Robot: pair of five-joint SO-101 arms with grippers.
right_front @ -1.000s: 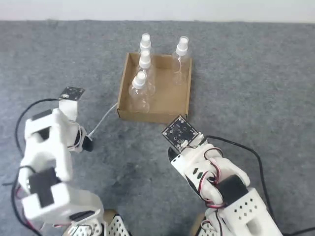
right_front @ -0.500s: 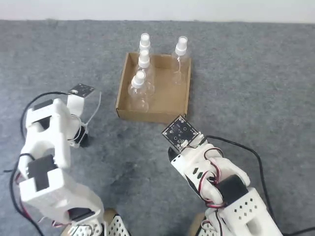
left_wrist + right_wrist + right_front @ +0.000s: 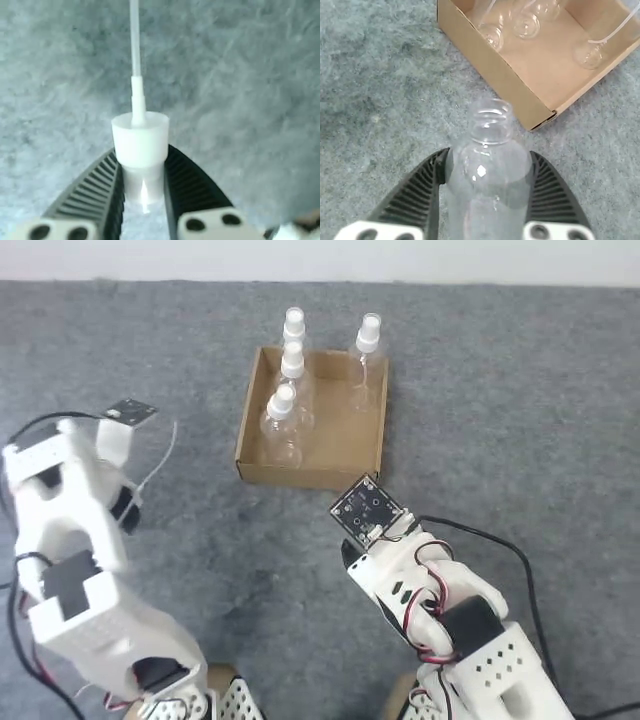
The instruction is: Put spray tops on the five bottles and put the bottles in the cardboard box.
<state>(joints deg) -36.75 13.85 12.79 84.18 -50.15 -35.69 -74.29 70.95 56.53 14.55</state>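
**Cardboard box (image 3: 310,476) holds four capped bottles (image 3: 283,430); fifth gripped open-necked**

Two white robot arms stand side by side over a grey, felt-like tabletop (image 3: 520,390). The left arm (image 3: 70,530) reaches down low at the tabletop's left side, well apart from the box. Its left pincer (image 3: 142,152) is clenched on a single white spray top (image 3: 140,137), gripped by the head end. The collar sits just past the fingertips and the thin tube (image 3: 135,45) points straight out over the tabletop. The right arm (image 3: 430,590) stretches toward the box's near wall. The right pincer (image 3: 488,159) grasps a clear bottle (image 3: 490,120) around its body, just short of that wall, with the neck open and uncapped.

Five bottles are counted in all. Four stand upright inside the box, each fitted with a white spray top. From the high view, three form a row along the box's left side and one (image 3: 366,370) stands in the far right corner. With the one in the left pincer, that makes five spray tops. The bottles are clear, round-shouldered plastic, and the box's brown floor shows through them.
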